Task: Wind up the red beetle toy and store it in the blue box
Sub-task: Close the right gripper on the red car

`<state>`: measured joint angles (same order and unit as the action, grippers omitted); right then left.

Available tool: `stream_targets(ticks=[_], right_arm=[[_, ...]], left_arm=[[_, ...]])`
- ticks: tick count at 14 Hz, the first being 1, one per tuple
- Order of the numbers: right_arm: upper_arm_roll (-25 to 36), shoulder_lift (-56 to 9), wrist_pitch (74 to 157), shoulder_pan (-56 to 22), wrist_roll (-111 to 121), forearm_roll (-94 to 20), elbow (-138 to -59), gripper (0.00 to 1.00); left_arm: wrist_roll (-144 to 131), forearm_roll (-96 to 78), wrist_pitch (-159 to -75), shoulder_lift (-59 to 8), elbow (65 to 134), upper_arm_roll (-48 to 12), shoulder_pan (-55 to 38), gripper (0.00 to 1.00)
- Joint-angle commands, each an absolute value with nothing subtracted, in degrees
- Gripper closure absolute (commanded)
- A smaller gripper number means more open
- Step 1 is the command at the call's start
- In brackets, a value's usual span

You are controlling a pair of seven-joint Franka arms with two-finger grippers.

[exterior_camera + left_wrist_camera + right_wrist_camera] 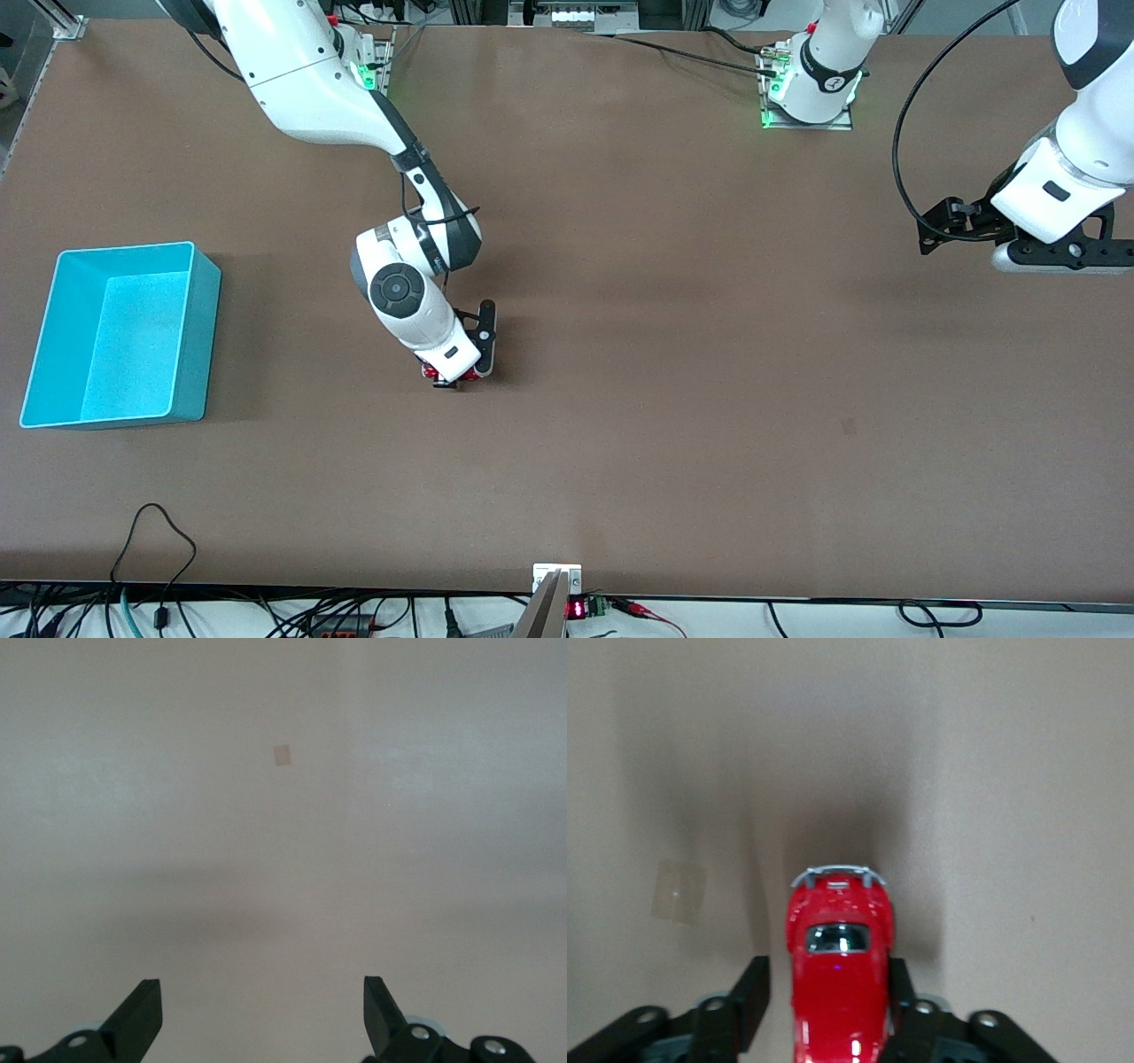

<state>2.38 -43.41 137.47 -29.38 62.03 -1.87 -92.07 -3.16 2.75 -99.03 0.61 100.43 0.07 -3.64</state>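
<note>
Front view: my right end effector [454, 376] is down at the tabletop [709, 354] near its middle, and the beetle [434, 375] shows as slivers of red under it. The box [190, 332] stands well apart, toward the right arm's end of the tabletop, with nothing in it. My left end effector [1059, 255] waits up in the air over the left arm's end of the tabletop. By my judgement the task is early: the car is not yet gripped, storing is not yet done, and whether it has been wound I cannot tell.

Left wrist view: my left end effector [264, 1010] is spread wide, holding nothing, above bare tabletop [399, 815] with one small pale square mark [282, 755] on it.

Right wrist view: my right end effector [824, 1010] is still closing around the beetle [838, 988], with a gap between the left finger [749, 1001] and its body. The car looks to sit on the tabletop [1028, 815], silvery bumper [837, 873] pointing away from the wrist.

No brand, label or writing on the car or box is readable in any view.
</note>
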Motion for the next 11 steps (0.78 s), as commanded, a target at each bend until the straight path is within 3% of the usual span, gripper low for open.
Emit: stream_targets(ticks=[1,6,11], right_arm=[[2.28,-44.03,137.46,-29.09,62.23,-1.93,-90.97,0.78],[5.96,-41.23,136.85,-29.79,58.29,-2.11,-90.09,0.81],[10.1,-34.29,131.94,-27.79,45.28,-2.46,-90.17,0.81]], left_arm=[[-3.6,2.11,-98.53,0.97,100.02,0.53,-4.22,0.0],[-3.6,2.11,-98.53,0.97,99.93,0.53,-4.22,0.0],[-3.6,2.11,-98.53,0.97,99.93,0.53,-4.13,0.0]])
